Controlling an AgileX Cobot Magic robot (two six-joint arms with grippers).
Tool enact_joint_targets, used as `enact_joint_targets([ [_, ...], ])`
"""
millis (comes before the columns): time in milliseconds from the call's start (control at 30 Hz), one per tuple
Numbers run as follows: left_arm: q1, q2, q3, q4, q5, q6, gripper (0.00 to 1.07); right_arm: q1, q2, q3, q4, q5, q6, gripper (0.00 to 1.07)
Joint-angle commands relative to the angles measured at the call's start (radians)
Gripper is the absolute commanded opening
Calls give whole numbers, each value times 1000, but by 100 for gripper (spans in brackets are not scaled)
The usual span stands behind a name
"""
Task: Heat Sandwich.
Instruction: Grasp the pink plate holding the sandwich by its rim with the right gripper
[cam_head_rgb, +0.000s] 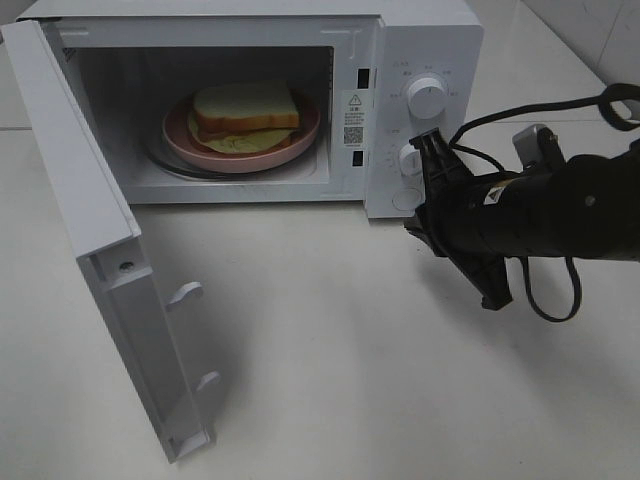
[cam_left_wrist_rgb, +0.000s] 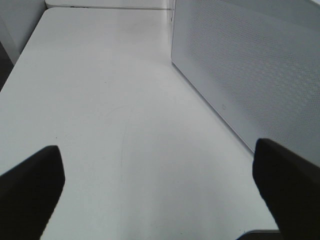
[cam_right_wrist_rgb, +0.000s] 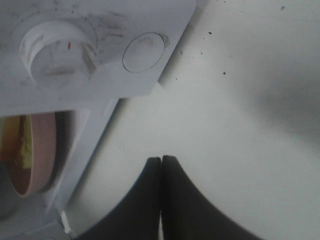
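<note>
White microwave (cam_head_rgb: 425, 45) sits at 12 o'clock on the desk (cam_head_rgb: 330, 350), cavity open. Its door (cam_head_rgb: 90, 200) is swung out toward 7 o'clock, with the free edge and two latch hooks low in the high view. The sandwich (cam_head_rgb: 245, 112) lies inside the cavity on a pink plate (cam_head_rgb: 182, 142), within the plate's rim and set back from the cavity's front lip.

The right pincer (cam_head_rgb: 415, 225) is clenched and grasps nothing; its black fingertips (cam_right_wrist_rgb: 150, 175) press together. It hovers at 3 o'clock of the cavity mouth, just in front of the control panel's bottom corner, near the round button (cam_head_rgb: 404, 200) and lower knob (cam_head_rgb: 410, 158). The upper knob (cam_head_rgb: 428, 97) is above them.

The right wrist view shows the same knob, the button, the panel's corner edge and a sliver of plate. Open desk runs from the door's edge at 8 o'clock across to the right pincer at 3 o'clock.

The left pincer (cam_left_wrist_rgb: 155, 147) is released, jaws wide and holding nothing. It is low over bare desk beside the microwave's perforated side wall (cam_left_wrist_rgb: 250, 65).
</note>
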Motion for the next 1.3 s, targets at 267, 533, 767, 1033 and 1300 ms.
enact_joint_targets([
  [267, 3, -16, 2, -1, -13, -3, 98, -7, -144, -63, -20, 401, -509, 5],
  [533, 3, -16, 2, -1, -13, -3, 98, -7, -144, -162, -28, 656, -725, 6],
  [767, 3, -16, 2, -1, -13, -3, 98, -7, -144, -245, -99, 850, -940, 7],
  [1033, 3, -16, 2, -1, -13, -3, 98, -7, -144, -305, -169, 1015, -1233, 8],
  [1300, 3, -16, 2, -1, -13, -3, 98, -7, -144, -315, -213, 1109, -1684, 8],
])
